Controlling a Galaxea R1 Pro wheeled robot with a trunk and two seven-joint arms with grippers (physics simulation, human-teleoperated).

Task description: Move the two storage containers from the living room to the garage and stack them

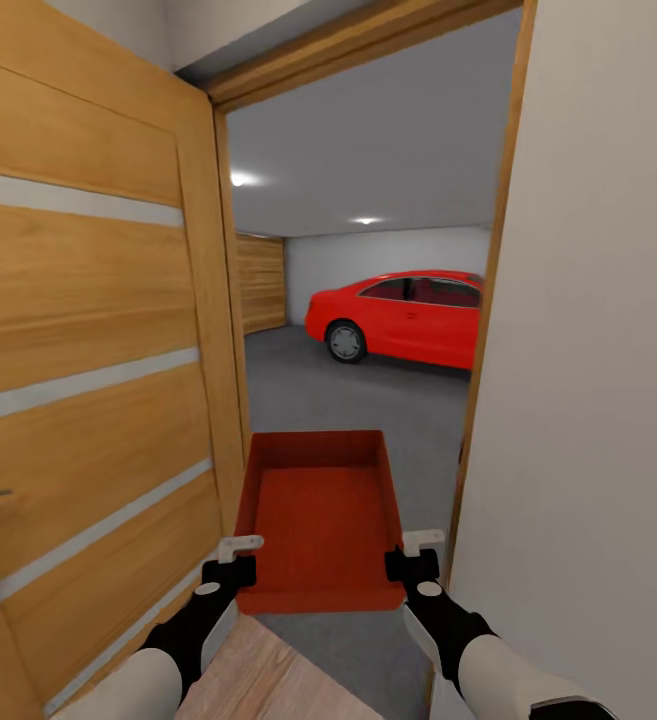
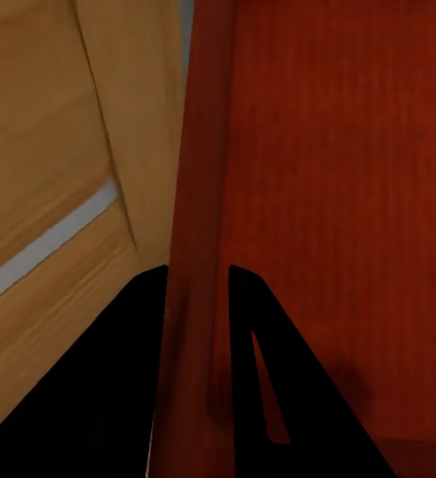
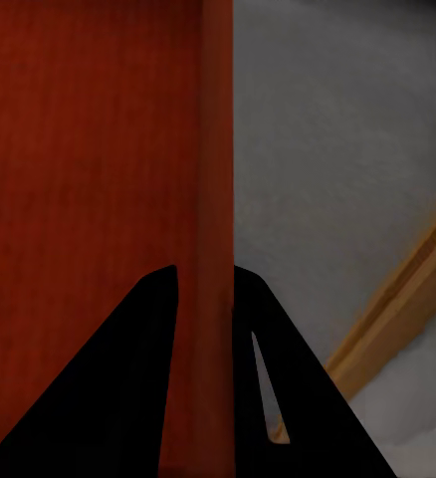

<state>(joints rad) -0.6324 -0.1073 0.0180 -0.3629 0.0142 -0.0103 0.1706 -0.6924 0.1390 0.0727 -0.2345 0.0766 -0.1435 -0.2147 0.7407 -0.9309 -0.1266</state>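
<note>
Head view: door frame (image 1: 480, 370) cuts off red car (image 1: 408, 316).

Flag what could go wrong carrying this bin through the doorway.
1. The storage container sits close to the open wooden door on its left; it may clip it.
2. The left gripper and right gripper each pinch only a thin side wall, so a bump could slip it.

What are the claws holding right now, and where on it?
One storage container, gripped by its two side walls: left claw on one, right claw on the other.
</note>
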